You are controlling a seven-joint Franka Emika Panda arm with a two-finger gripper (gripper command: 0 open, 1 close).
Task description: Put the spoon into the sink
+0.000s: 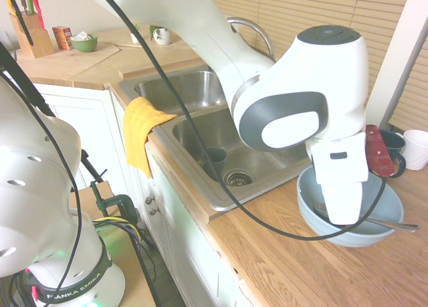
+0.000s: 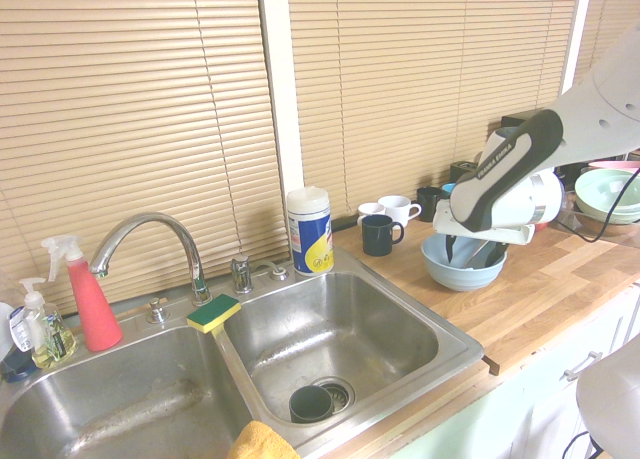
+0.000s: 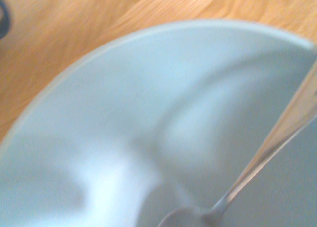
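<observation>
Spoon: While the white arm (image 1: 221, 46) leans over the counter (image 1: 287, 273), the spoon (image 1: 394, 225) rests in the light blue bowl (image 1: 384, 237), its handle sticking out past the rim on the right; in the first exterior view the wrist housing hides part of it.
Sink: the steel sink (image 1: 267, 161) lies left of the bowl and farther off, a grey cup (image 1: 215, 158) standing in its nearer basin.
Gripper: from the second exterior view, the gripper (image 2: 473, 250) is spread wide over the bowl, dark fingers well apart, with no grip to be seen on the spoon.
Route: here the sink lies to the left and nearer, the bowl to the right and farther away; the spoon would have to clear the bowl's rim, then cross the wood.
Spoon head: the wrist view shows the oval end down inside the bowl, the thin handle slanting up from it, blurred but readable.
Handling: probably light, stiff and hard to damage, yet smooth metal that may swivel or slide between the fingers.
Grasp: best taken on the handle just inside the rim, squarely across its width; pinching far out at the tip would let the heavier head droop, and closing too low could catch the bowl.
</observation>
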